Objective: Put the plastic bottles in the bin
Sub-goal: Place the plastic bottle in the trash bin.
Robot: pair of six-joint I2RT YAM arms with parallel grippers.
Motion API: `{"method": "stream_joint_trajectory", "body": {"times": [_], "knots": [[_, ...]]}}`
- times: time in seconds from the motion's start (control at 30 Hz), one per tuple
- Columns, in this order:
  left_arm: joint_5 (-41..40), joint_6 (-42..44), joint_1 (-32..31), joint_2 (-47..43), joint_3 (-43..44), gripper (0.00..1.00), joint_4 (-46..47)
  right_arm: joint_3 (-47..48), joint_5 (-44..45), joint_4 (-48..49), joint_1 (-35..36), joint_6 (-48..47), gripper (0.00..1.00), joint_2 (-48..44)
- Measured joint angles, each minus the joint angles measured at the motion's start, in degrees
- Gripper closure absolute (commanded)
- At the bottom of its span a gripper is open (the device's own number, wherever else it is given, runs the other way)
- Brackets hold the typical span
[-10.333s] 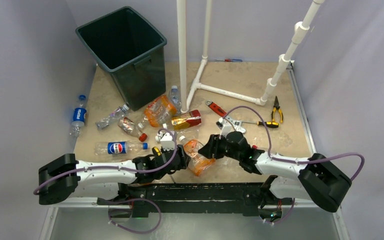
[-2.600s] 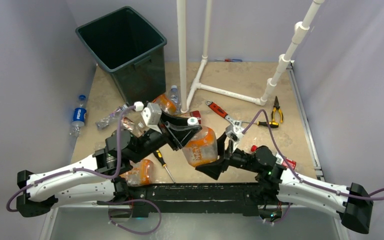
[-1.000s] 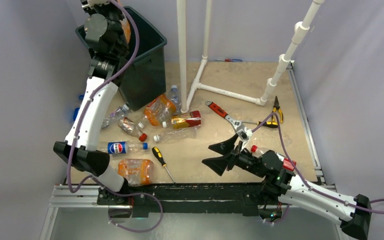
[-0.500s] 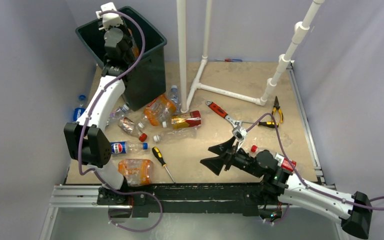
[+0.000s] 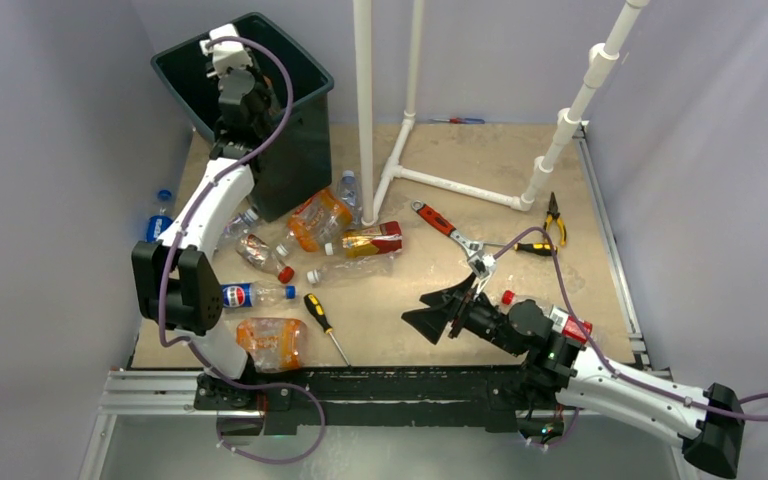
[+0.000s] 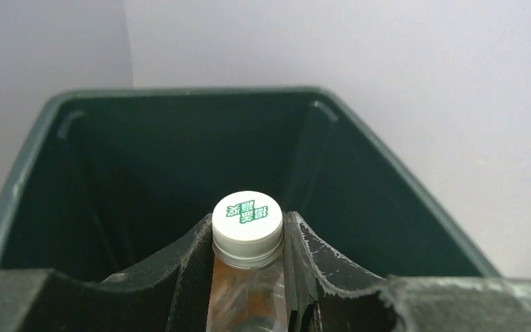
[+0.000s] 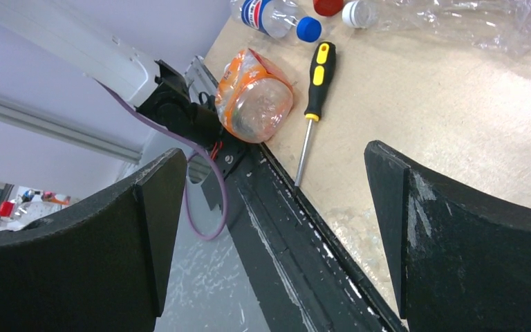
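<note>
Over the bin (image 5: 305, 75) at far left, the left end effector (image 6: 249, 238) is clamping a white-capped bottle (image 6: 247, 214) by its neck, body hanging down into the open mouth. Further right, other bottles (image 5: 318, 218) are lying scattered on the counter (image 5: 480, 150) beside a screwdriver (image 5: 326, 325). Near the front edge, the right end effector (image 5: 415, 308) is hovering with its fingers spread wide apart, gripping nothing, well apart from them.
</note>
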Motion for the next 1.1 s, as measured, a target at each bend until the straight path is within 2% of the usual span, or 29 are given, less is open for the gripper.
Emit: {"method": "stream_joint_trajectory", "body": {"times": [0.03, 0.1, 0.17, 0.23, 0.3, 0.37, 0.63, 0.8, 0.93, 1.1], "knots": [[-0.04, -0.57, 0.0, 0.0, -0.7, 0.99, -0.24, 0.0, 0.07, -0.39, 0.0, 0.39, 0.01, -0.07], [-0.17, -1.29, 0.0, 0.0, -2.12, 0.87, -1.14, 0.0, 0.52, -1.05, 0.0, 0.98, 0.01, -0.5], [-0.24, -2.16, 0.0, 0.0, -3.93, 0.68, -2.12, 0.0, 0.98, -1.55, 0.0, 1.53, 0.01, -1.11], [-0.22, -2.73, 0.0, -0.02, -4.76, 0.44, -2.49, 0.0, 1.05, -1.81, 0.0, 1.77, 0.01, -1.57], [-0.17, -3.52, 0.0, -0.26, -4.79, 0.14, -2.95, 0.0, 1.18, -2.03, 0.0, 1.92, 0.01, -2.21], [0.09, -4.46, 0.0, -0.26, -4.79, 0.04, -3.37, 0.02, 1.46, -2.75, 0.0, 1.95, 0.01, -2.54], [0.87, -10.1, 0.0, -2.8, -4.39, 0.01, -7.39, 1.29, 4.35, -8.39, 0.0, 1.73, 0.01, -3.87], [3.63, -15.41, 0.0, -9.51, -2.25, 0.01, -13.07, 3.45, 7.96, -11.47, 0.0, 2.01, 0.01, -6.01], [10.21, -21.16, 0.0, -19.5, -0.42, 0.01, -21.59, 7.02, 10.05, -13.92, 0.0, 1.22, 0.01, -5.64], [19.96, -27.76, 0.0, -40.68, -14.01, 0.01, -25.07, 13.86, 14.75, -18.18, 0.0, -1.25, 0.01, -3.1]]}}
